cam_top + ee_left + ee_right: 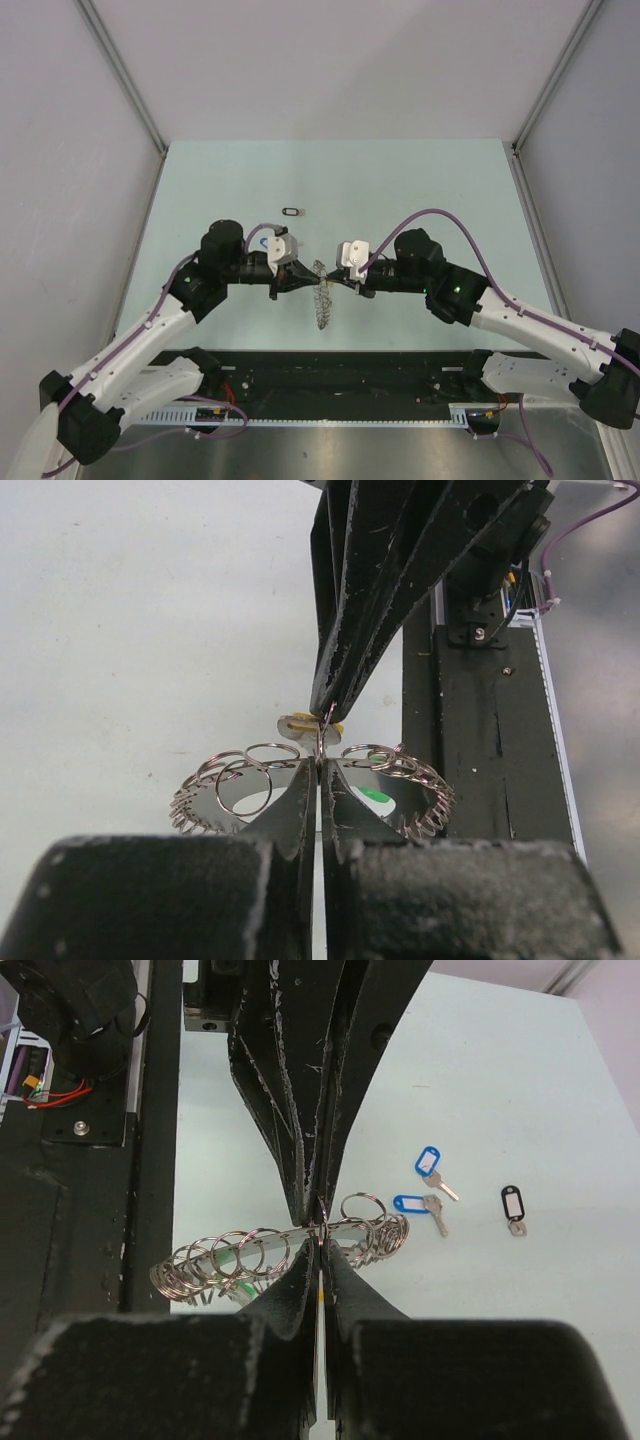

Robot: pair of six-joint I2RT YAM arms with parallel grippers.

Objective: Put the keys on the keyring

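- Keyring (pixel 322 300): hangs at mid-table (pixel 420 190), lifted between both arms; a green tag (pixel 375 795) shows among its loops.
- Left gripper (pixel 297 282), right gripper (pixel 347 285): tips meet, the left clamped on the ring's rim, the right on the yellow-tagged key.
- Yellow-tagged key (pixel 300 725): at the pinch point; threading looks under way.
- Blue-tagged keys (pixel 428 1160), black-tagged key (pixel 512 1200): loose on the table.
- Next move: likely working the key's loop along the rim, with both grips firm.

Pale table (pixel 520 1080) carries two blue-tagged keys (pixel 427 1160), one black-tagged key (pixel 513 1203)
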